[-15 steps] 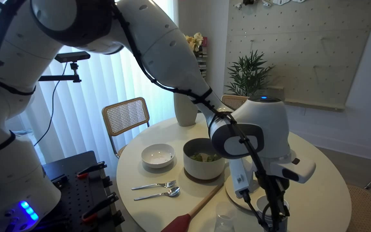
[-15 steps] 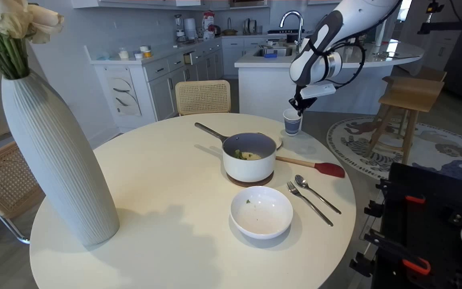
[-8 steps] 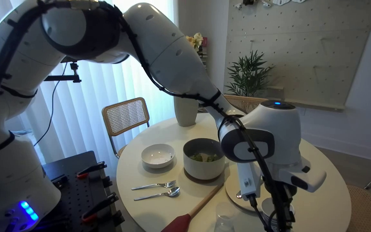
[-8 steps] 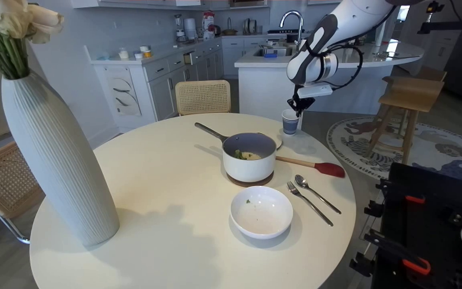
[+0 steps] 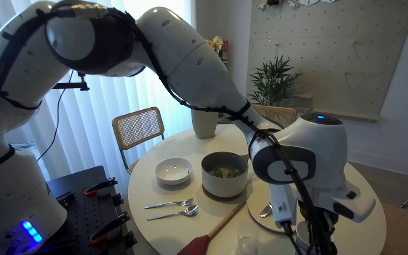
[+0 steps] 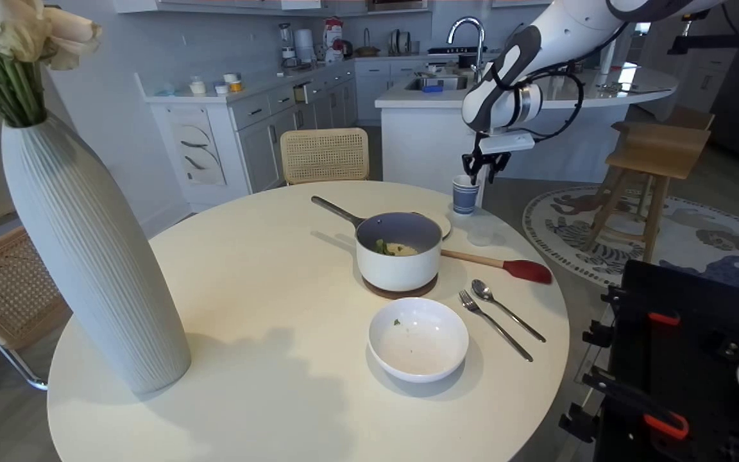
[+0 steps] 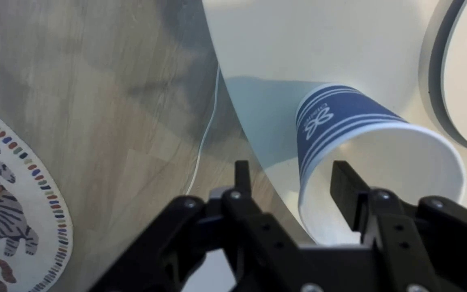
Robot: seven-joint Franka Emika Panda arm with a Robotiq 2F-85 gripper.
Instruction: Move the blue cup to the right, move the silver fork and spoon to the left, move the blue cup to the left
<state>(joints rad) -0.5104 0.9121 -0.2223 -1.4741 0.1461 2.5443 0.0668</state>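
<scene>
Just by the blue-and-white paper cup (image 7: 367,146) on the round table (image 6: 247,269), the gripper (image 7: 291,182) hangs empty, jaws well apart.

Blue cup (image 5: 302,234): partly behind the cables (image 5: 291,171) in an exterior view, base cut off.
Red spatula head (image 5: 195,246): runs off the bottom there.
Pot (image 5: 224,186): handle (image 5: 245,156) mostly behind the arm (image 5: 200,78) there.
Shiny metal piece (image 5: 266,210): partly covered by the white wrist box (image 5: 281,203), too little showing to name.
Jaws: cut off below in the wrist view; whether touching the cup, I can't tell.
</scene>
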